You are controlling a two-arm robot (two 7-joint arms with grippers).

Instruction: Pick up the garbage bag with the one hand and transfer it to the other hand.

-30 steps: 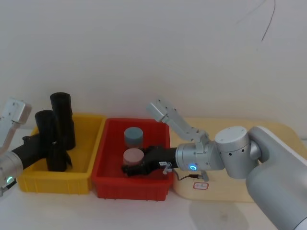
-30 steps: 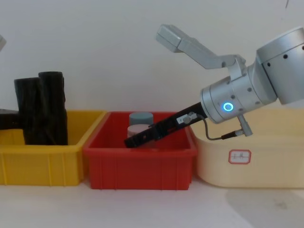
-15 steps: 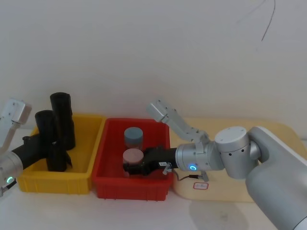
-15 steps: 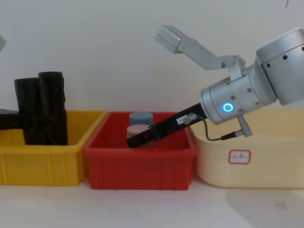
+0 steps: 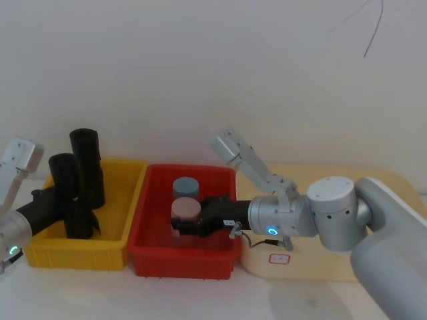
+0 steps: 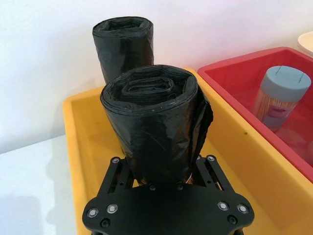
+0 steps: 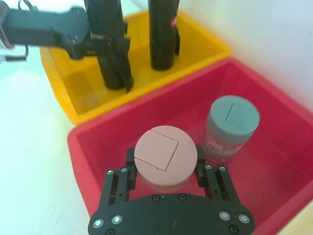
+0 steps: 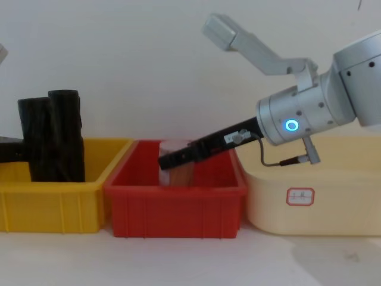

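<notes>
Left gripper (image 6: 164,178) around garbage bag (image 6: 154,127); white wall (image 5: 200,67)

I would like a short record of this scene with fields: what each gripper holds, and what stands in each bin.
left gripper: shut on the garbage bag, which is upright in the yellow bin
second roll: upright behind it in the same bin, not gripped
right gripper: shut on the pink-lidded jar in the red bin
grey-lidded jar: upright in the red bin, beside the pink one
cream tray: right of the red bin
handover: not yet done
</notes>
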